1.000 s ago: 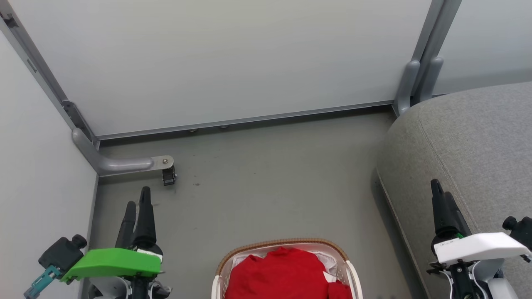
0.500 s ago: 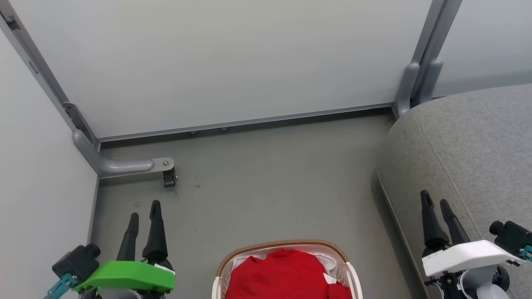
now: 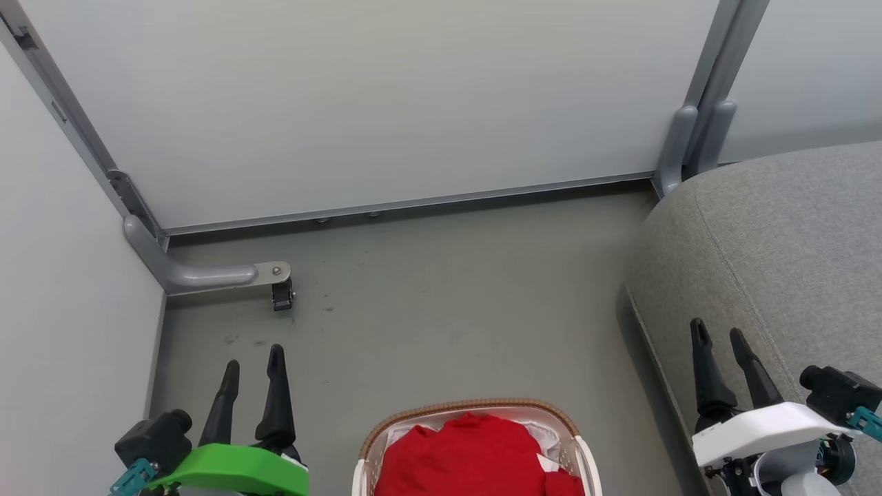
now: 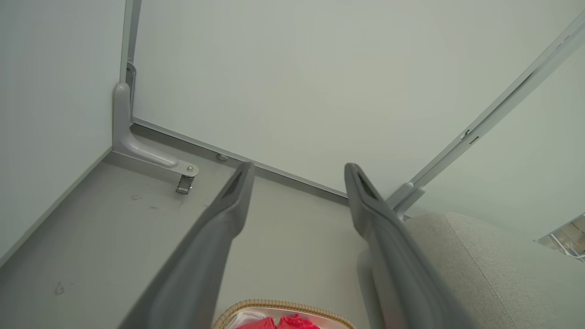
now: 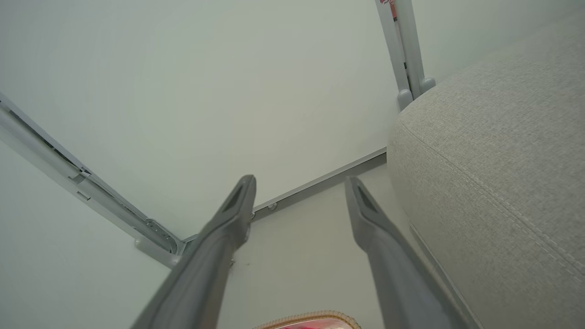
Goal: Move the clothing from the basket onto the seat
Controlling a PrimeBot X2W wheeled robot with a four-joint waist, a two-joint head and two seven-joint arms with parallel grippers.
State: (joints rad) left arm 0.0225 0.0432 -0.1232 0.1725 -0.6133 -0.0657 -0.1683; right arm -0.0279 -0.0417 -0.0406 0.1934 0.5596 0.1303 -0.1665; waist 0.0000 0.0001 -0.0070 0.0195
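Since a second ago the left gripper (image 3: 254, 357) has sunk lower and drifted toward the middle, its long dark fingers now spread wide on nothing. On the smooth grey floor (image 3: 448, 324), the oval white perforated plastic basket (image 3: 475, 405) with its brown woven rim holds the soft, crumpled bright red clothing (image 3: 475, 455). The right gripper (image 3: 716, 328) has also dropped, its jaws wide and empty, in front of the rounded, seam-stitched grey woven-fabric seat (image 3: 778, 241).
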